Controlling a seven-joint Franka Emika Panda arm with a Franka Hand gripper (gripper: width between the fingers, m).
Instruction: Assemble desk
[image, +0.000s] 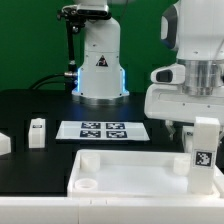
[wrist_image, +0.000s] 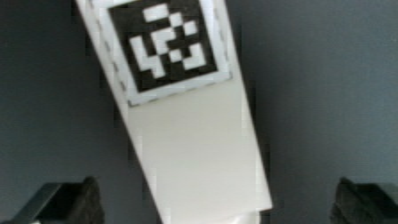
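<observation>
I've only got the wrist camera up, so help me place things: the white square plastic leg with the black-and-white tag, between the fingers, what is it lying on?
Observer: That white square tagged leg lies on the black table behind the large flat white desk top, at its end on the exterior view's right.
Operator: Any other legs out?
Observer: A small white square leg lies on the black table, at the exterior view's left.
Operator: And the marker board?
Observer: It lies flat beyond the desk top, apart from it.

No legible words. Black-and-white tags mark the leg and the marker board; a triangular sign marks the arm's base.
</observation>
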